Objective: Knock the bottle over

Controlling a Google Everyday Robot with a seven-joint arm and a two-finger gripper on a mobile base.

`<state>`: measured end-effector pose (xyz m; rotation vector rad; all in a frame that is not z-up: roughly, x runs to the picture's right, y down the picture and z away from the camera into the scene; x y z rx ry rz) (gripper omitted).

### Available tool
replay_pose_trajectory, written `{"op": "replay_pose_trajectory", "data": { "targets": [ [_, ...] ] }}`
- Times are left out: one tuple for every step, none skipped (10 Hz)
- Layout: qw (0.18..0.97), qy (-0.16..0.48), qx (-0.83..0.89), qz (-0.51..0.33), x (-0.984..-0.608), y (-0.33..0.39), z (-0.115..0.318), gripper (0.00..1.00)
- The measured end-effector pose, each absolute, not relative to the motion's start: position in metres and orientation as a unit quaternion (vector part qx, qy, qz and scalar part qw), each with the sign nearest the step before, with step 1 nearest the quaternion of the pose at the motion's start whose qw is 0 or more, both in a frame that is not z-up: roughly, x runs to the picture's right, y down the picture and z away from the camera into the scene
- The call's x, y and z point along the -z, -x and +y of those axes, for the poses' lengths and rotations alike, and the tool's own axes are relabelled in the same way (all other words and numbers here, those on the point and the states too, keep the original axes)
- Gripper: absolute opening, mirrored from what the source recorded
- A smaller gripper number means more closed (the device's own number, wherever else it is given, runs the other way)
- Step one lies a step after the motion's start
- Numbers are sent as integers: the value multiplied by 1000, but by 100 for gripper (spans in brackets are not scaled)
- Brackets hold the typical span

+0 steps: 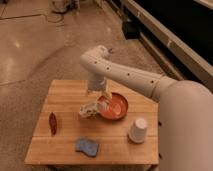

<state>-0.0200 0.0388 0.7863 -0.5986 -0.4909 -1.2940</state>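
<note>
The small clear bottle (90,110) with a pale label lies tipped on its side on the wooden table (65,95), its right end touching the rim of the orange bowl (115,106). My gripper (100,93) hangs down from the white arm just above and behind the bottle, over the bowl's left edge. It holds nothing that I can see.
A white paper cup (138,130) stands at the right front. A blue cloth or sponge (87,146) lies at the front. A dark red slender object (52,123) lies at the left. The table stands on a speckled floor (30,45).
</note>
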Motion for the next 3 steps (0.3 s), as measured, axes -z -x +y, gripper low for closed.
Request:
{"op": "replay_pose_trajectory", "data": {
  "targets": [
    [736,275,579,-218,-790,4,37,80],
    [740,276,575,-216,-792,-5,36,80],
    [744,274,571,-213,-794,-11,34,80]
  ]
}}
